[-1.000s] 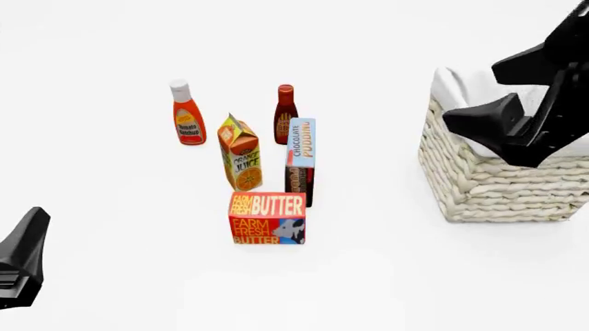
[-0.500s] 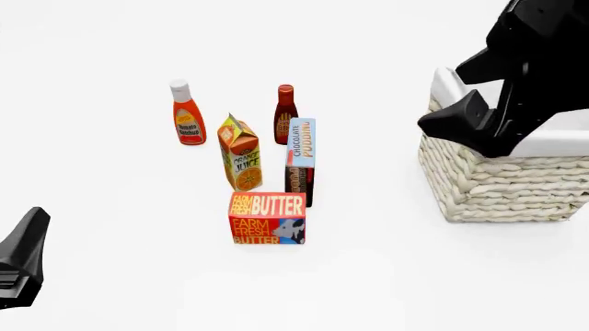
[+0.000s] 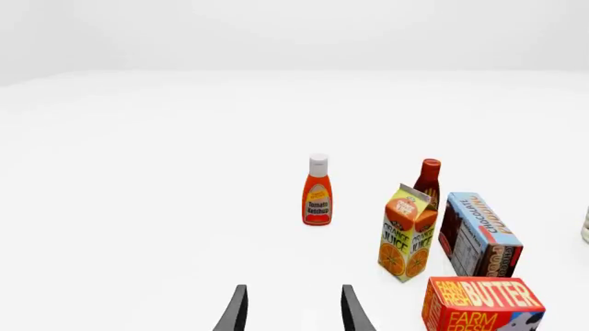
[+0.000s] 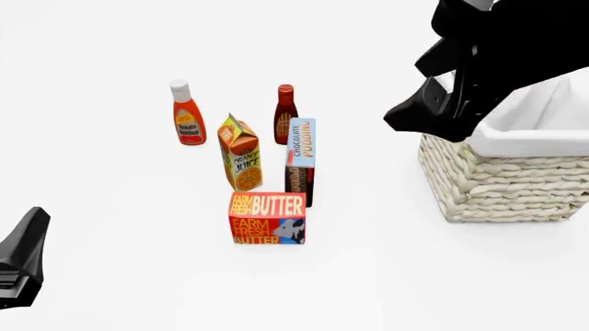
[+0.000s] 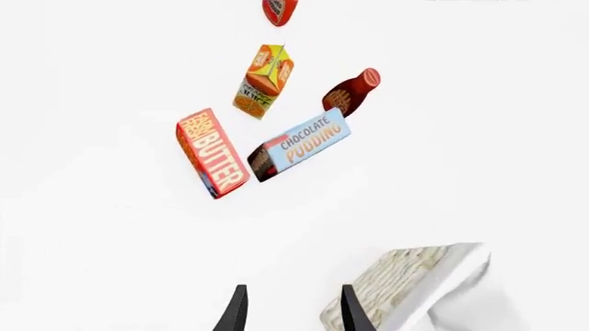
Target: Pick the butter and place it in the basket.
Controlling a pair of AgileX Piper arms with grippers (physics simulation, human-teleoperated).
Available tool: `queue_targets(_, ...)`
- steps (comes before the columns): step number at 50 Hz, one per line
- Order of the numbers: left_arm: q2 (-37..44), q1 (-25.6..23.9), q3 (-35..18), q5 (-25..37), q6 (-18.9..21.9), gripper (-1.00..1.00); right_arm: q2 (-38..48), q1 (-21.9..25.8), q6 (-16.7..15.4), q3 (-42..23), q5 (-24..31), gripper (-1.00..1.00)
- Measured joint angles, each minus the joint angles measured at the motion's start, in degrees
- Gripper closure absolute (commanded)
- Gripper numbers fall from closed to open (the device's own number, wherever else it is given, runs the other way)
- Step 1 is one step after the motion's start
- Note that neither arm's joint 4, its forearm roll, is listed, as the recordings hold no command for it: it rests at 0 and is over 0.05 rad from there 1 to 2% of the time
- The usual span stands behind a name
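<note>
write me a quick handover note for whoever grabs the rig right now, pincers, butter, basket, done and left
Left pincer: open, empty, low at the near left, away from the groceries.
Right pincer: open, empty, raised by the basket's near-left corner, moving left toward the groceries.
Butter: upright on the table, nearest box of the cluster, just in front of the chocolate pudding box, untouched.
Basket: far right; no groceries visible in it.
Done: nothing placed.
Left: grasp butter, carry it over, drop it in the basket.

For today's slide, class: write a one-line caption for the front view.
Right arm's pincer hangs above the basket corner, facing the butter standing untouched beside pudding box and juice carton.
</note>
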Motion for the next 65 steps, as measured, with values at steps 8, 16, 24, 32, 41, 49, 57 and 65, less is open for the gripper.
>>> queue_targets(8, 0.0, 0.0, 0.0, 0.0, 0.0, -1.00, 2.6, 1.1, -0.6, -2.4, 1.5, -1.00)
queue_targets(16, 0.0, 0.0, 0.0, 0.0, 0.0, -1.00, 5.1, 2.2, -0.7, -4.2, 2.4, -1.00)
queue_targets(24, 0.0, 0.0, 0.0, 0.0, 0.0, -1.00, 7.7, 3.4, -0.5, -6.1, 3.1, -1.00)
queue_targets(32, 0.0, 0.0, 0.0, 0.0, 0.0, -1.00, 10.9, 4.6, -0.4, -8.6, 3.9, -1.00)
queue_targets(41, 0.0, 0.0, 0.0, 0.0, 0.0, -1.00, 14.7, 5.8, -0.6, -11.1, 4.9, -1.00)
queue_targets(49, 0.0, 0.0, 0.0, 0.0, 0.0, -1.00, 18.2, 6.5, -1.5, -13.6, 6.2, -1.00)
queue_targets(57, 0.0, 0.0, 0.0, 0.0, 0.0, -1.00, 21.3, 7.5, -2.4, -15.5, 7.5, -1.00)
queue_targets(65, 0.0, 0.0, 0.0, 0.0, 0.0, -1.00, 23.7, 8.5, -3.1, -16.9, 8.4, -1.00)
